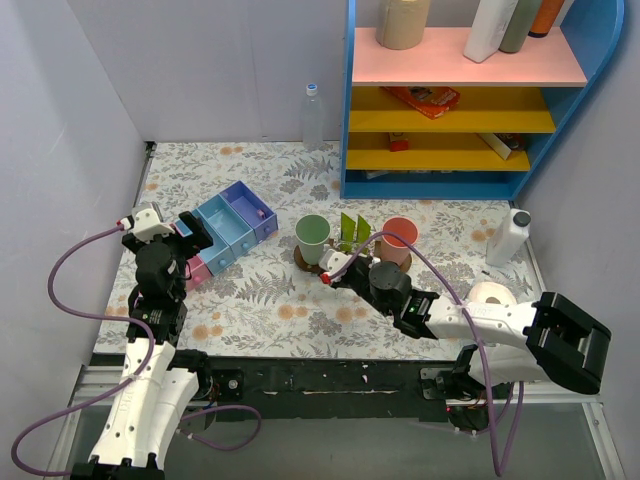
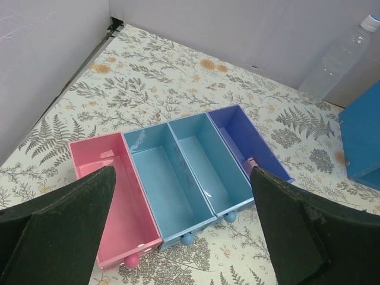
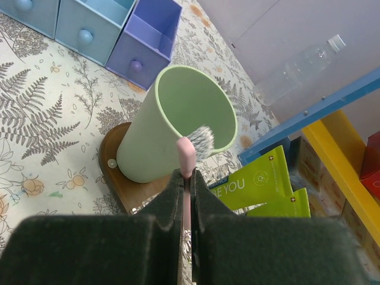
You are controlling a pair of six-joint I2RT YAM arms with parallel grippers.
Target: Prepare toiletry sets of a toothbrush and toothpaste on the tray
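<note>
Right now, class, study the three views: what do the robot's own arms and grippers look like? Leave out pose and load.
The left arm and right arm both have white shells and black joints, and each is trailed by a looping purple cable. The left gripper and right gripper carry broad, matte black, faintly speckled fingers.

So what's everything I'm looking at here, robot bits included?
tray: one, dark brown, mid-table
green cup: one, green, on the tray
pink cup: one, pink, right of the packets
packets: two, lime green, between the cups
toothbrush: one, pink, bristles at the green cup's rim
organiser: one, pink, blue and purple, left side
clear bottle: one, clear, back wall
shelf unit: one, blue, back right
white bottle: one, white, right edge
paper roll: one, white, near right
left end effector: one, black, open above the organiser
right end effector: one, black, shut on the toothbrush
</note>
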